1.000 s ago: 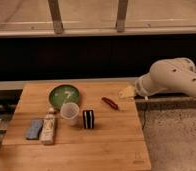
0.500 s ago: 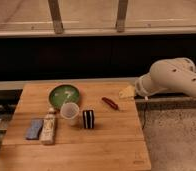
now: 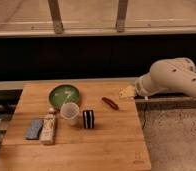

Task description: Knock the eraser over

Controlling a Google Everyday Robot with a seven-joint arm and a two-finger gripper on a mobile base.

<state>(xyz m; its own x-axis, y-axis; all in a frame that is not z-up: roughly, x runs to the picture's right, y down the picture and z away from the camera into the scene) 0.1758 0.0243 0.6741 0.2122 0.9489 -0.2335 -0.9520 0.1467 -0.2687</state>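
The gripper (image 3: 127, 92) is hovering over the table's (image 3: 116, 150) far right edge; I cannot tell whether it is clenched or released. The eraser (image 3: 88, 119) is standing upright well apart from it, nearer the camera and toward picture-left, past the red object (image 3: 110, 103) and just beside the cup (image 3: 69, 111). The approach is seemingly only beginning; the next move is calling for a reach past the red object and a sideways push high on the eraser.

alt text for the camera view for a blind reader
A dark, white-striped eraser stands upright mid-table beside a translucent cup; the gripper is at the wooden table's far right edge, away from the eraser. A green bowl, a red object, a cream bottle and a blue-grey pad share the table.
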